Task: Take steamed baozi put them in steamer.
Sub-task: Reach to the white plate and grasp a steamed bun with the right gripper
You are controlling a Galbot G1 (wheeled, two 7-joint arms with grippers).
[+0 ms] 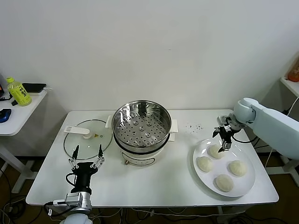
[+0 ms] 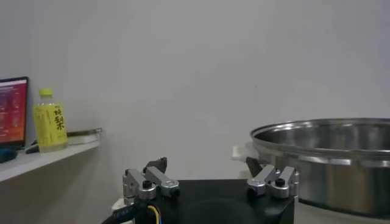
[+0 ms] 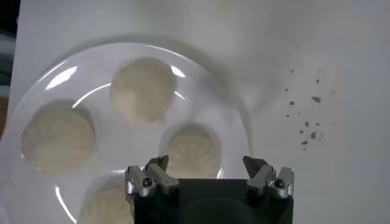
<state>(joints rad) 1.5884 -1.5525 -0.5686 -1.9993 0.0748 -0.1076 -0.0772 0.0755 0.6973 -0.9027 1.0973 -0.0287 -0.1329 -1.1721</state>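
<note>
Several cream-white steamed baozi lie on a round white plate [image 1: 220, 166] at the table's right. My right gripper [image 1: 224, 140] hangs open just over the plate's far edge. The nearest baozi [image 1: 215, 150] is below its fingertips. In the right wrist view that baozi [image 3: 194, 152] lies between the spread jaws of the right gripper [image 3: 207, 163], and nothing is held. The steel steamer [image 1: 140, 128] stands at the table's centre, its perforated tray bare. My left gripper [image 1: 87, 157] is parked open at the front left, apart from the steamer [image 2: 329, 152].
A flat glass lid [image 1: 93, 142] with a white handle lies to the left of the steamer. Dark crumbs [image 1: 194, 127] dot the table between steamer and plate. A side table at far left holds a yellow bottle [image 1: 17, 92].
</note>
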